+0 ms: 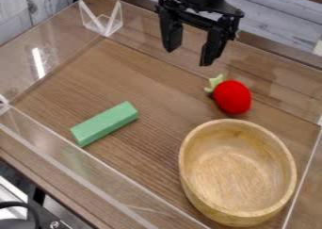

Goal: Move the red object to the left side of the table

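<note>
And there's the black two-fingered pincer (191, 50), spread wide with nothing between its tips, over the brown wood-grain tabletop (136, 85)! The small round red strawberry-like toy with a leafy green top (232, 97) sits near it, just beside the round pale wooden bowl (238, 172), green rectangular block (104, 123) well apart.

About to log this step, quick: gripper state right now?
Gripper: open, nothing between the fingertips, hovering above the table behind the red strawberry-like toy.
</note>
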